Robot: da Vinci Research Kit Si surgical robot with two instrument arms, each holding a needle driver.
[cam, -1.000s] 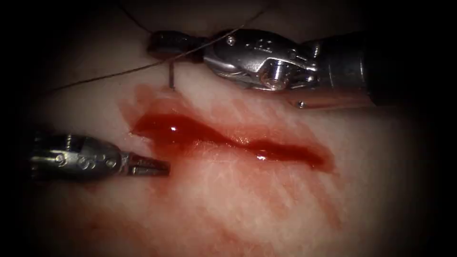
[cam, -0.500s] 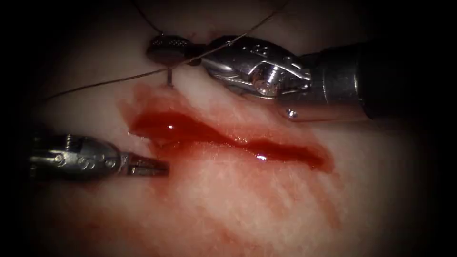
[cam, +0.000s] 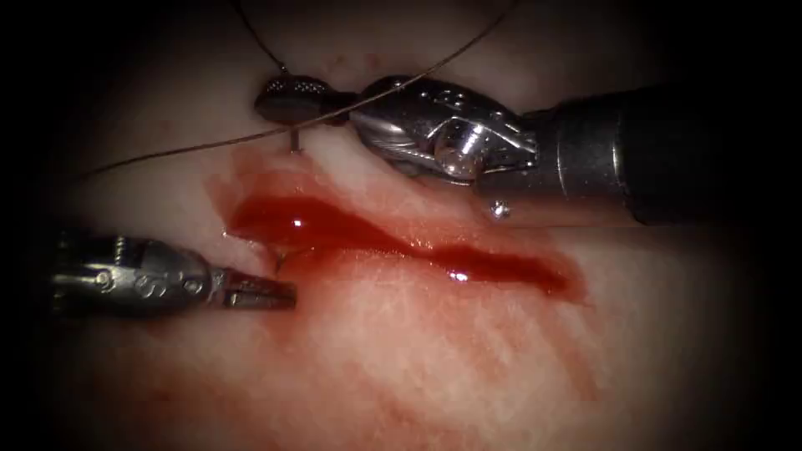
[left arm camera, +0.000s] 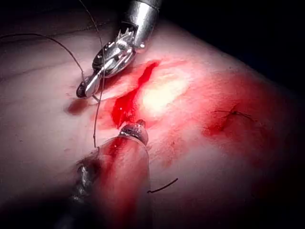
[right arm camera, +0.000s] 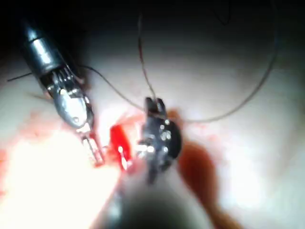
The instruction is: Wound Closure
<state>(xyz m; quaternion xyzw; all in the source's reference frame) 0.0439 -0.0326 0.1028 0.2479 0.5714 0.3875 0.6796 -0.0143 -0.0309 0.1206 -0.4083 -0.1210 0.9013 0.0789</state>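
Observation:
The tissue (cam: 434,351) has a long cut (cam: 393,244) filled with red fluid. My right tool (cam: 288,92) sits just above the cut's left end, shut on the needle (cam: 294,142) near its thread end. The short visible piece of needle goes straight down into the tissue. A thin dark point (cam: 280,255) shows at the cut's near edge. Thread (cam: 184,149) runs from the jaws out to the left and up to the right. My left tool (cam: 280,294) lies below the cut's left end, shut and holding nothing. The left wrist view has the right tool (left arm camera: 95,81) beside the cut (left arm camera: 126,105).
Red fluid stains the tissue below and right of the cut (cam: 576,367). A short cut end of thread (left arm camera: 162,187) and an earlier stitch (left arm camera: 233,113) lie on the tissue. The right tool's shaft (cam: 652,159) spans the upper right.
The right tool has turned and shifted slightly left and down, pushing the needle deeper; less of it shows above the tissue. A dark point has appeared at the cut's near edge. The left tool stayed still.

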